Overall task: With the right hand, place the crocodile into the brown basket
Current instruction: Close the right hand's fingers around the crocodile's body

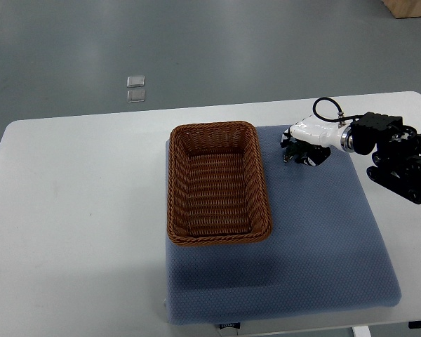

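Entering from right edge, right robot hand [303, 149] sits low over blue mat [323, 239], just right of brown basket [217, 128]. Small dark green crocodile [288, 150] lies under hand on mat, outside basket, near its far right corner. Grip on crocodile: cannot tell, detail too small. Mat covers right part of white table [70, 210]; basket stands at mat's left edge

Bare blue mat [323, 239] separates my right hand [303, 149] from the brown basket [262, 175]: free passage leftward. Only obstacle is the basket's right wall, standing between. Basket top open; woven floor fully exposed, room to enter.
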Controlling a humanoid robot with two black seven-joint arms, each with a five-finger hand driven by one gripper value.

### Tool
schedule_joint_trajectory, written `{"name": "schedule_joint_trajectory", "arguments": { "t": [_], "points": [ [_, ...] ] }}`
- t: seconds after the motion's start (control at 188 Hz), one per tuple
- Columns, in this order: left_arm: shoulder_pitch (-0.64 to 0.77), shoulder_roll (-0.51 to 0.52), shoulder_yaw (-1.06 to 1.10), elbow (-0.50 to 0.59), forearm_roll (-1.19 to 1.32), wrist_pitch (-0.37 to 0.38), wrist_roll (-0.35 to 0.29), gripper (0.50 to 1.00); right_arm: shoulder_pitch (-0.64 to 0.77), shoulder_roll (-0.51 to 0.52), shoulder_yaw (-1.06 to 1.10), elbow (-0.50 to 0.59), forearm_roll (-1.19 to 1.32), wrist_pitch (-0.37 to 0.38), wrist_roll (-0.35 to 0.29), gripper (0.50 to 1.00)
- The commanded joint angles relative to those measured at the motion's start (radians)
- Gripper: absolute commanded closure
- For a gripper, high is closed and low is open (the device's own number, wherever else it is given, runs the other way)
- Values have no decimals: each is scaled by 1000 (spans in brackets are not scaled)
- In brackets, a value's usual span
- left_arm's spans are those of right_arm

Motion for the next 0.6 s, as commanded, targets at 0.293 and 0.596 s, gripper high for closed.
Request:
{"name": "schedule_joint_trajectory", "arguments": {
  "t": [0.293, 0.596],
  "points": [
    [0, 0, 0, 0, 0, 0, 0, 500, 3, 1, -2, 0, -3, 2, -2, 879],
    [0, 0, 0, 0, 0, 0, 0, 500, 1, -1, -3, 0, -3, 0, -2, 854]
  ]
}}
